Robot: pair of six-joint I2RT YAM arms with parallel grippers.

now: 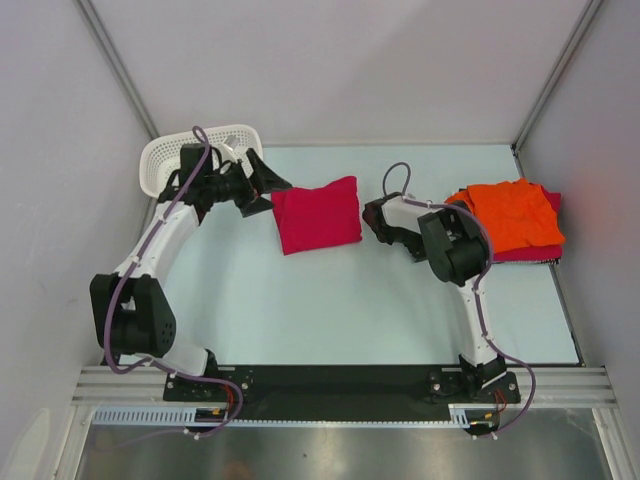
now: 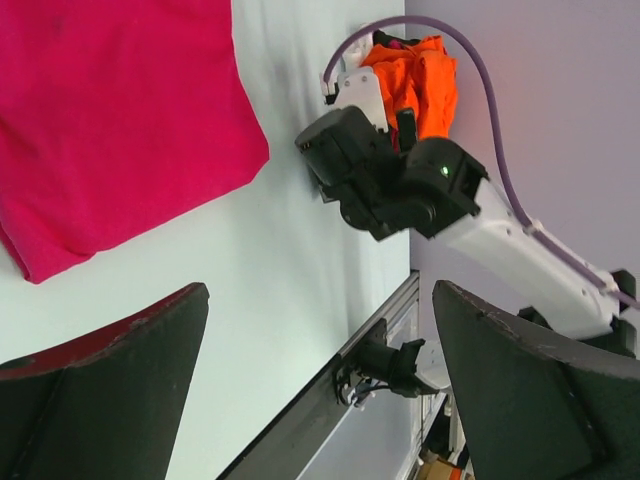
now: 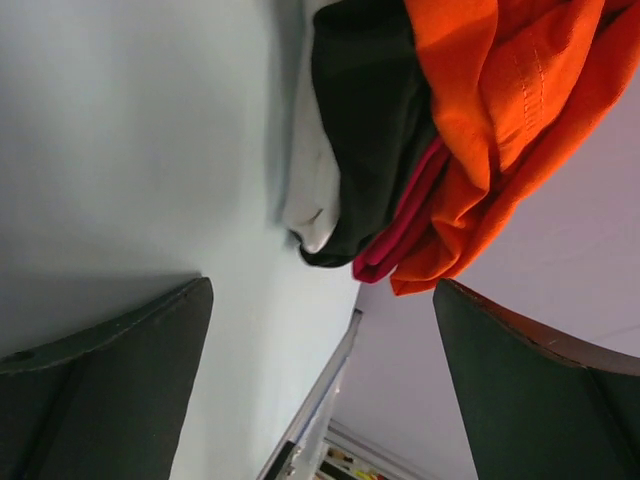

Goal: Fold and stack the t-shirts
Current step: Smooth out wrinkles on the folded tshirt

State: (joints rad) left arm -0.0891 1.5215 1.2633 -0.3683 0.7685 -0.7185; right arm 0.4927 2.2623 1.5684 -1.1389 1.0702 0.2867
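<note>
L arm [image 1: 150, 262]: base at near-left rail, elbow folded out to the left, forearm running up and away toward the far-left corner, wrist turned right. L claw [image 2: 322, 290] is wide open w/ nothing between the fingers. It sits just beside the left edge of the crimson shirt [image 1: 317, 214], apart from it in the wrist view.

R arm [image 1: 470, 300]: base at near-right rail, white link rising to a black elbow, wrist end tucked in between the crimson shirt and the stack at the right. R claw [image 3: 322, 295] also gapes fully, holds nothing, w/ bare table [image 1: 330, 310] under it and the stack ahead.

Crimson shirt lies mid-table, folded to a neat, flat, roughly square block, slightly skewed.

Stack is near the right edge: orange shirt [image 1: 515, 213] on top, folded but rumpled, w/ seams showing. A second crimson shirt [image 3: 400, 232] peeks out beneath it. Under that are a dark cloth [image 3: 365, 120] and a white layer [image 3: 312, 170], both touching the table.

Far-left corner: white mesh basket [image 1: 160, 165], behind the L wrist.
</note>
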